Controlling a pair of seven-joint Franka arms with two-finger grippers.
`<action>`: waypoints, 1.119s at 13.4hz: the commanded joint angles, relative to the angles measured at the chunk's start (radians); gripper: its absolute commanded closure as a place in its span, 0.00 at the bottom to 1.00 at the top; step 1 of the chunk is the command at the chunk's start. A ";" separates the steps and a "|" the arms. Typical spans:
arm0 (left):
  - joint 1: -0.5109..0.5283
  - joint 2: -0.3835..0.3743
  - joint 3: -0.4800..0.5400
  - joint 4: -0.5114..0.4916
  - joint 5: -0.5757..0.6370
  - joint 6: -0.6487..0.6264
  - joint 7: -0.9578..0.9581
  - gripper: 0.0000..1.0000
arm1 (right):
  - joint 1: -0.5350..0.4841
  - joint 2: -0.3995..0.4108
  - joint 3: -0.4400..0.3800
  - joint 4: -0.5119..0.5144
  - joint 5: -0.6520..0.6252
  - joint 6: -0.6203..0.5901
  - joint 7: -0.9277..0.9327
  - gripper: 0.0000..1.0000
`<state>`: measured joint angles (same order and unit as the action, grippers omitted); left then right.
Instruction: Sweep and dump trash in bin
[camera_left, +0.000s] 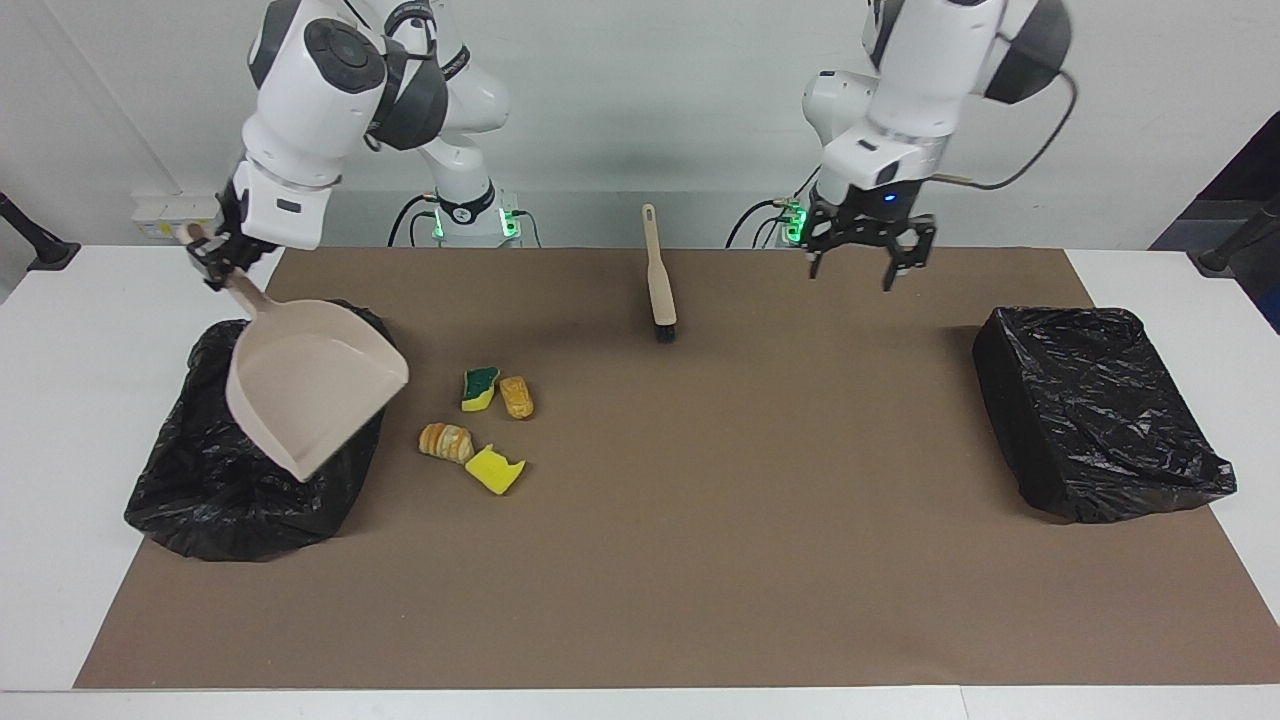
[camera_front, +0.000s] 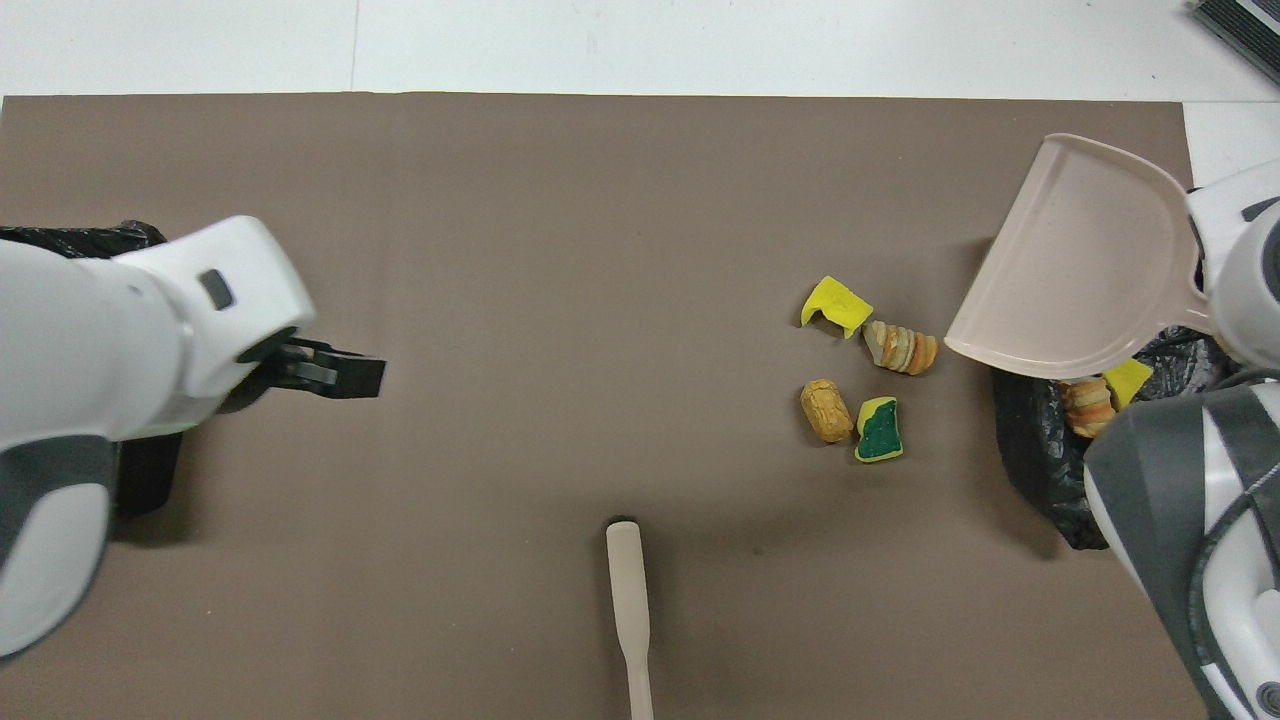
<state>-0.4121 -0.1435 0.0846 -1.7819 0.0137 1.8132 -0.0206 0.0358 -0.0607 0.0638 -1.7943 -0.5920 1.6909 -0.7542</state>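
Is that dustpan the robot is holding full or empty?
Empty. The dustpan shows only its bare pink inside; four scraps lie on the mat.

We saw a beige dustpan (camera_left: 315, 385), a beige brush (camera_left: 658, 275) with black bristles, glossy black bin liners (camera_left: 1095, 410), a brown mat (camera_left: 700, 560) on the white worktop (camera_left: 60, 400), yellow sponge scraps (camera_left: 494, 470), one green-faced (camera_left: 480, 387), and golden-brown banded bread chunks (camera_left: 446, 442).

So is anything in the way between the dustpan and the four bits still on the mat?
No, nothing visible. The right gripper holds the dustpan in the air over the bin, and only bare mat lies between that bin and the four scraps. The brush lies apart, nearer the robots.
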 joint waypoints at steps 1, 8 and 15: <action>0.116 0.044 -0.012 0.148 0.000 -0.124 0.154 0.00 | 0.045 0.010 0.011 -0.002 0.168 -0.007 0.245 1.00; 0.308 0.131 -0.006 0.345 -0.041 -0.339 0.369 0.00 | 0.331 0.223 0.013 0.039 0.576 0.195 1.070 1.00; 0.335 0.113 -0.006 0.331 -0.047 -0.327 0.369 0.00 | 0.506 0.484 0.024 0.220 0.699 0.403 1.381 1.00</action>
<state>-0.1007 -0.0283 0.0875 -1.4672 -0.0197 1.5031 0.3356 0.5282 0.3758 0.0843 -1.6031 0.0768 2.0533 0.5950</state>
